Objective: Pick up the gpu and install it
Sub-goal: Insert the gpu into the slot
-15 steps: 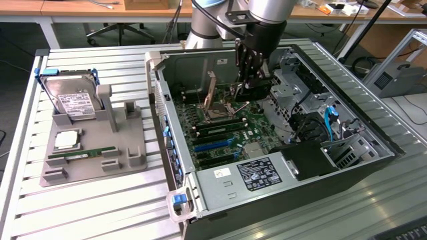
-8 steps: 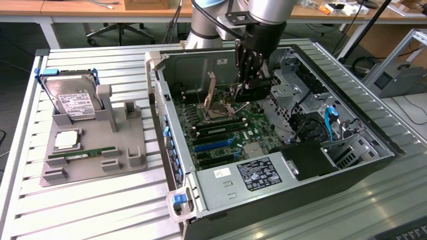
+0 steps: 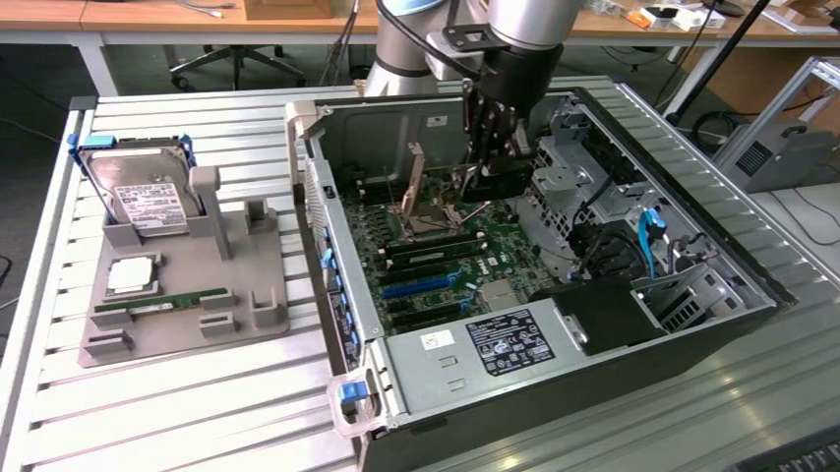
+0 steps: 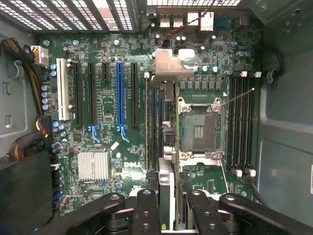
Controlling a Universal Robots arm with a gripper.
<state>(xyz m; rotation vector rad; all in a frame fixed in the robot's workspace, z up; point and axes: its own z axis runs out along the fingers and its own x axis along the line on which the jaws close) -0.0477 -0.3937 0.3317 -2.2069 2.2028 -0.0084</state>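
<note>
Gpu (image 4: 166, 132) is hanging edge-on over the motherboard (image 4: 105, 122); the gripper (image 4: 171, 208) is clamping it between half-closed fingers, toward twelve o'clock of the computer case (image 3: 310, 187) in the exterior view.

White DELL lettering (image 4: 132, 167) is showing on the motherboard (image 4: 110, 58), beside the silver heatsink (image 4: 93, 165); the power supply label (image 3: 506, 342) and hard drive label (image 3: 148, 202) are looking illegible.

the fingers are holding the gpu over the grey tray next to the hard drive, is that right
Not over the tray. The exterior view shows the fingers holding the gpu inside the open computer case, above the motherboard. The grey tray with the hard drive sits outside the case, on the exterior view's left.
</note>
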